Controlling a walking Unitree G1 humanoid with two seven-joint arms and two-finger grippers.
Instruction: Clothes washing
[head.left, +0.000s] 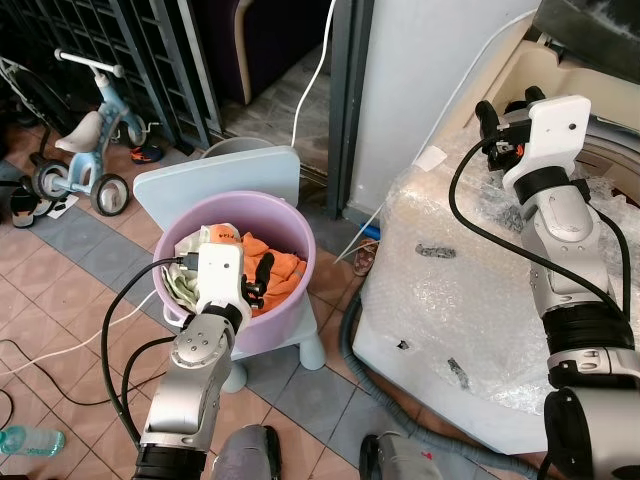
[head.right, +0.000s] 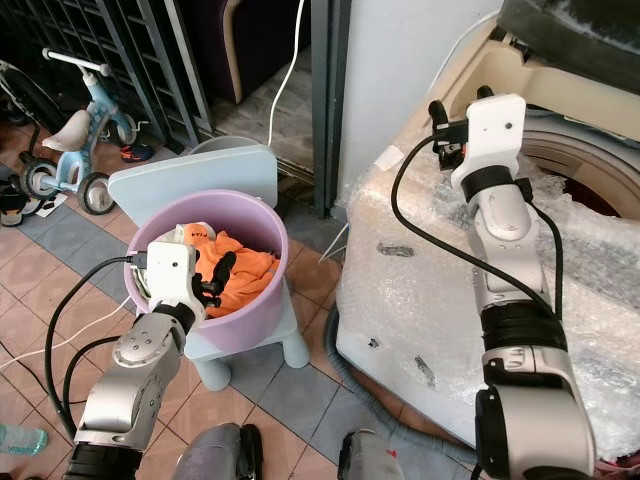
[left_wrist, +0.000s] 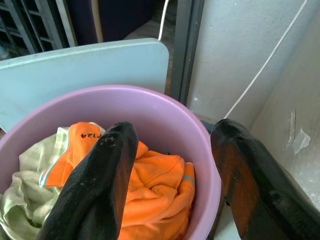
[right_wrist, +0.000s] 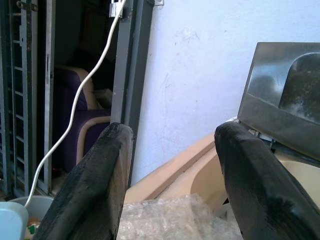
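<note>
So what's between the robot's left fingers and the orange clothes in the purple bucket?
Nothing but air. In the left wrist view, the open left gripper hovers above the orange clothes in the purple bucket.

My two black fingers (left_wrist: 95, 185) stood spread apart, nothing between them, just above a round lilac plastic tub (left_wrist: 150, 107). Inside it lay a crumpled bright orange garment (left_wrist: 155, 190) touching a pale green striped cloth (left_wrist: 25, 190). Behind the tub rose a pale blue flat panel (left_wrist: 85, 67). A white cable (left_wrist: 265, 65) ran down the grey wall (left_wrist: 235, 45).
</note>
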